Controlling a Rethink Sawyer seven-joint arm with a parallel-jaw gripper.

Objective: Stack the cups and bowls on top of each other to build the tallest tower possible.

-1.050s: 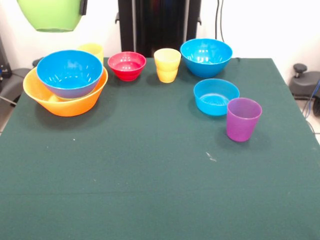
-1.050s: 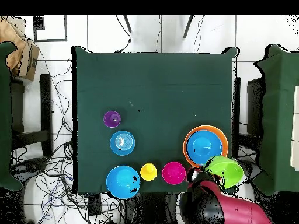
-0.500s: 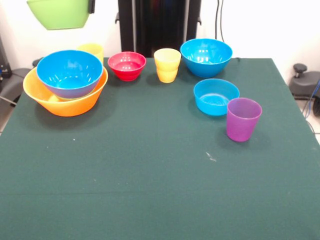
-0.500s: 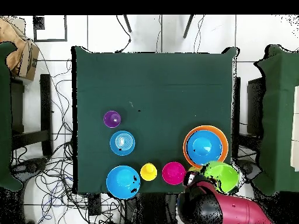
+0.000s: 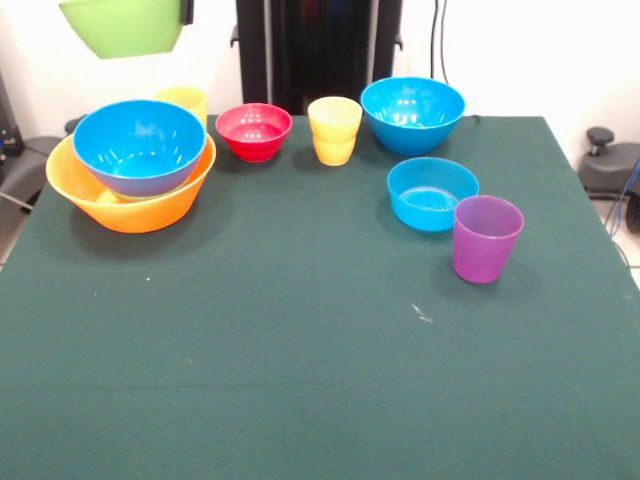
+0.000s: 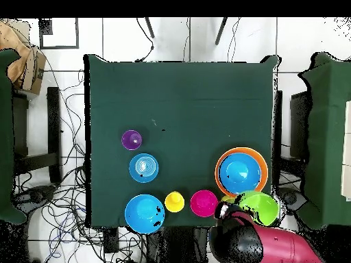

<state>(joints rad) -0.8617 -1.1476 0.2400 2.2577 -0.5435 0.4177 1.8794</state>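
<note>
Lime bowl (image 5: 122, 27) hangs high behind the tower (image 5: 132, 168), blue bowl (image 5: 140, 146) nested in orange (image 5: 125, 208); we judge the gripper (image 5: 186, 12) clamped on its rim, drifting level.

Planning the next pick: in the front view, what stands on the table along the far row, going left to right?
Orange-yellow bowl with a large blue bowl nested in it → small red bowl → yellow cup → second large blue bowl. A second yellow cup peeks out behind the nested pair.
</note>
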